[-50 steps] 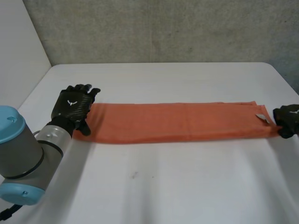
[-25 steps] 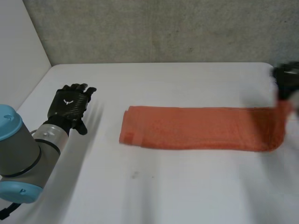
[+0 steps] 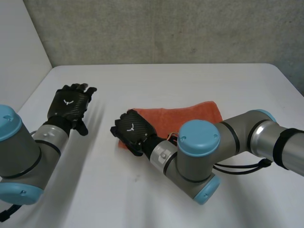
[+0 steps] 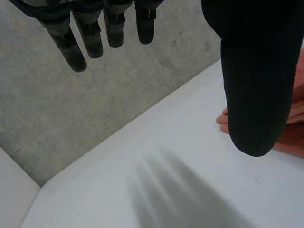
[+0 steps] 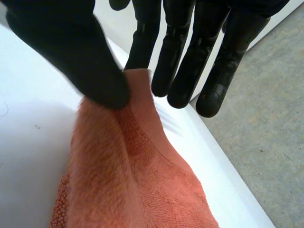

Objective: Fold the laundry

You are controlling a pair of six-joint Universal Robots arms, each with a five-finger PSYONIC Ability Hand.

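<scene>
While the right arm is reaching across the near part of the white worktop, its grey joints and light-blue caps are sitting closest to the camera; the left arm is coming in at the near left corner. Just past the right arm's wrist, the right hand is resting on the left end of the orange towel; in the right wrist view its thumb and fingers are pinching the towel's end between them, and the cloth is rising to the pinch. The towel is lying folded into a short band near the middle of the worktop, stretching from that hand toward the robot's right. Farther left and apart from the towel, the left hand is hanging over bare worktop; its fingers are staying straight and gripping nothing. Beyond the far edge, a grey concrete wall is closing off the scene.
</scene>
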